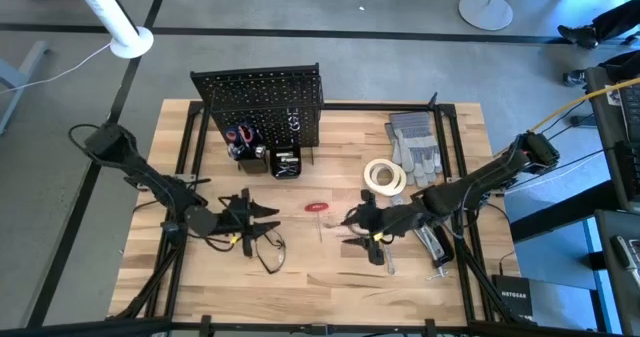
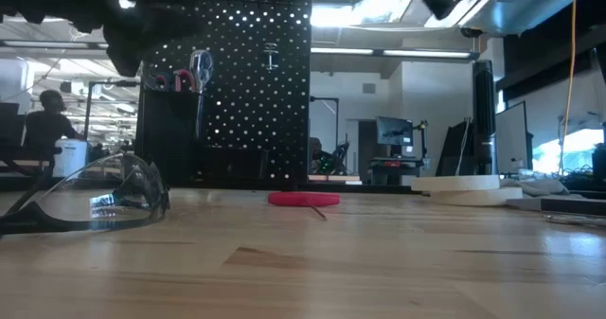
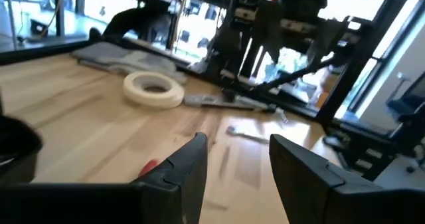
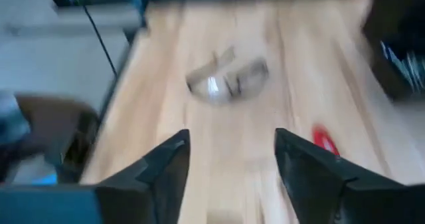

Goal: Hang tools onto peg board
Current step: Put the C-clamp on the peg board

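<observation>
The black peg board [image 1: 258,99] stands upright at the table's far left, with red-handled pliers [image 1: 240,135] in a bin on its front. Clear black-framed safety glasses [image 1: 264,247] [image 4: 228,81] [image 2: 90,198] lie on the table near my left gripper [image 1: 265,214] [image 3: 238,147], which is open above the wood. My right gripper [image 1: 350,222] [image 4: 232,137] is open too, and faces the left one across a small flat red tool [image 1: 318,207] [image 2: 303,199]. The white tape roll [image 1: 384,175] [image 3: 154,89] lies flat beyond the right gripper. A silver bar tool [image 1: 432,242] [image 3: 229,101] lies under the right arm.
Grey work gloves [image 1: 413,142] [image 3: 126,54] lie at the far right by the tape roll. A small silver tool [image 1: 390,263] lies near the right gripper. A second black bin [image 1: 285,162] stands at the peg board's foot. Bare wood lies along the near edge [image 1: 320,297].
</observation>
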Controlling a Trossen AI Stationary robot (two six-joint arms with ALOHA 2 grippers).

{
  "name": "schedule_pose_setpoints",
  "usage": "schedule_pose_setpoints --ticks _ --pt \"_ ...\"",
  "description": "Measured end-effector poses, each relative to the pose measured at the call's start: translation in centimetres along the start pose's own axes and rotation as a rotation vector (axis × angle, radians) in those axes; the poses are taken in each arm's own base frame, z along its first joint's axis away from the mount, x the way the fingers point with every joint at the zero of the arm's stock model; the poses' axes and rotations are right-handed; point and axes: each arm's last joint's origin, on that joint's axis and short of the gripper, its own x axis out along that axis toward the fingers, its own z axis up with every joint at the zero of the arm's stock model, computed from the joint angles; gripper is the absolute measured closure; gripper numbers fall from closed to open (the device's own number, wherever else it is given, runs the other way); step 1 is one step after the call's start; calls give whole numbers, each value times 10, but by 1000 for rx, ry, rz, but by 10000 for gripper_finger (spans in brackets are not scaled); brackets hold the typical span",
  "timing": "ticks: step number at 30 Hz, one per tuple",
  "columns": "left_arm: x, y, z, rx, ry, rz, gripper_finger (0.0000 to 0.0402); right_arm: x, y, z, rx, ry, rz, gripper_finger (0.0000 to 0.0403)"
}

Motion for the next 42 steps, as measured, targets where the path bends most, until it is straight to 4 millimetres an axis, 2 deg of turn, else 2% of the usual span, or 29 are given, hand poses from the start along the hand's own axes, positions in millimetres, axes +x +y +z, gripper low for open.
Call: schedule_pose_setpoints --ticks 3,7,11,15,20,28,33,42 --pt "5 -1 -7 13 -7 5 251 -12 1 11 77 163 -52 171" --pt "7 0 -17 25 22 18 251 -27 3 13 340 364 -60 173" --pt "8 1 -21 36 41 27 251 -34 14 -6 539 527 -81 183" --pt "7 2 -25 48 70 37 251 -45 20 -38 655 736 -205 192" --pt "7 3 -26 52 82 40 251 -58 20 -70 719 892 -417 198" --pt "7 3 -25 42 76 36 251 -63 21 -116 767 1081 -471 199" --pt "7 3 -25 35 76 37 251 -66 16 -130 769 1144 -505 199" --pt "7 3 -25 35 76 37 251 -62 5 -155 751 1114 -477 199"
